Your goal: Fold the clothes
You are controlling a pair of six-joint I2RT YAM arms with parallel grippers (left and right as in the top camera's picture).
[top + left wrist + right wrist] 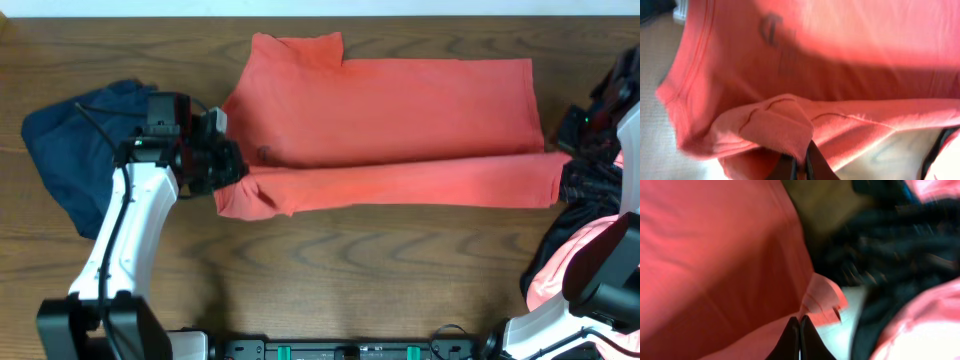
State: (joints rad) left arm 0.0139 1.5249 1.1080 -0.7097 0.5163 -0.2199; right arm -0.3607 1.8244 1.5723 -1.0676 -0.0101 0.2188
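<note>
An orange shirt [400,100] lies spread across the far middle of the wooden table, with its lower part folded up into a long strip [400,183]. My left gripper [228,175] is at the strip's left end and is shut on a bunched fold of the orange shirt [780,125], as the left wrist view [802,161] shows. My right gripper [562,158] is at the strip's right end. In the right wrist view its fingers [800,320] are pressed together on the shirt's corner [822,300].
A dark navy garment [70,140] lies crumpled at the left, under the left arm. A pile of dark [590,185] and pink [585,250] clothes lies at the right edge, next to the right gripper. Bare table [350,270] runs along the front.
</note>
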